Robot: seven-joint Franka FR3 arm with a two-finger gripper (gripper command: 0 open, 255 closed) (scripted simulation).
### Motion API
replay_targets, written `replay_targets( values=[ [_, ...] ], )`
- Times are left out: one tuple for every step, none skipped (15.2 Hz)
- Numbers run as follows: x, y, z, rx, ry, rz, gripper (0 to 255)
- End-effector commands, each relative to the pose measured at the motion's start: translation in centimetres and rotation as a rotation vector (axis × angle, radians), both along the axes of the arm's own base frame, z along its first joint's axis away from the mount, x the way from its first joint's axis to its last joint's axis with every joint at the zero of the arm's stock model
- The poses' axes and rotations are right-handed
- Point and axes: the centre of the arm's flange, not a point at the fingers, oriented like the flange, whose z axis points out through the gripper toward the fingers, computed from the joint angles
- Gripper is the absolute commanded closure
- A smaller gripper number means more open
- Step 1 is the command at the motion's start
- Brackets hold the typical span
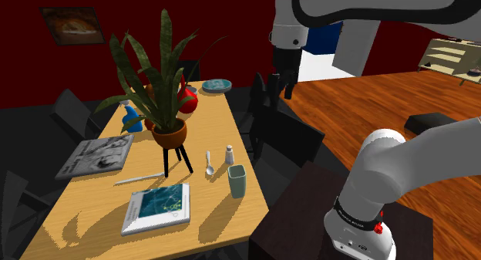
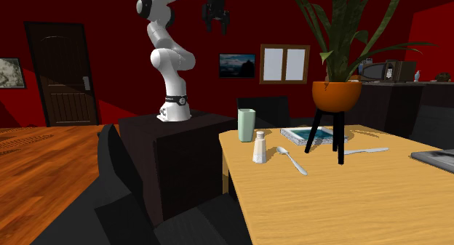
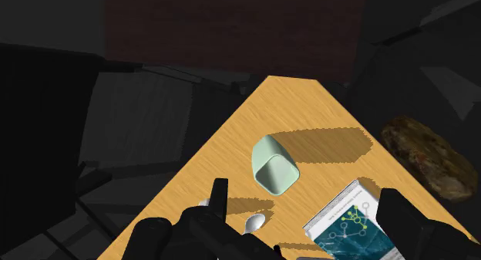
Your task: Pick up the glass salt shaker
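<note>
Magazine (image 1: 92, 154): lies flat at the table's (image 1: 220, 119) edge on the shoulder view's left, grey pages up
Bottle (image 1: 131, 114): blue, stands behind the magazine, partly hidden by leaves
Stick (image 1: 139, 179): thin and white, lies flat between magazine and book
Book (image 1: 158, 207): blue cover up, flat on the near part of the table, in front of the plant
Plant (image 1: 158, 65): long dark leaves in an orange pot (image 1: 169, 133) on a black legged stand, mid-table
Red thing (image 1: 189, 100): round, just behind the pot; cannot tell what it is
Spoon (image 1: 209, 164): lies just beside the shaker, on its left in the shoulder view, bowl toward the cup's end
Plate (image 1: 216, 85): bluish, at the table's far end
Shaker (image 1: 230, 153): upright and pale with a darker cap, near the table's right edge in the shoulder view, between spoon and edge, just behind the cup; in the second exterior view (image 2: 259, 147) stands in front of the cup, touched by nothing
Cup (image 1: 237, 180): pale green, upright, near the shaker but apart from it
Gripper (image 1: 287, 87): black, hangs high over the dark chairs beside the table, well above the shaker; fingers spread wide and holding nothing (image 2: 216, 24); in the wrist view (image 3: 307, 190) looks down on cup (image 3: 274, 166), spoon bowl (image 3: 254, 222) and book (image 3: 351, 227)
Box (image 1: 308, 212): dark, bears the arm's base, right of the table
</note>
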Motion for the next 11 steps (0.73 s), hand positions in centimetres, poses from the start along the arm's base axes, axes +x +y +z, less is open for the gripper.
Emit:
replay_targets(
  values=[
    [0.0,0.0,0.0,0.000,0.000,0.000,0],
    [0.8,-0.2,-1.0,0.002,0.000,-0.005,0],
    [1.7,-0.4,-2.0,0.003,0.000,-0.010,0],
    [2.5,-0.6,-3.0,0.005,0.000,-0.014,0],
    [3.4,-0.8,-4.0,0.006,0.000,-0.019,0],
    [4.2,-1.0,-5.0,0.008,0.000,-0.024,0],
    [5.1,-1.2,-6.0,0.009,0.001,-0.029,0],
    [5.9,-1.5,-7.0,0.011,0.001,-0.034,0],
    [6.7,-1.7,-8.0,0.012,0.001,-0.038,0],
    [7.6,-1.9,-9.0,0.014,0.001,-0.043,0],
    [8.4,-2.1,-10.0,0.016,0.001,-0.048,0]
  ],
)
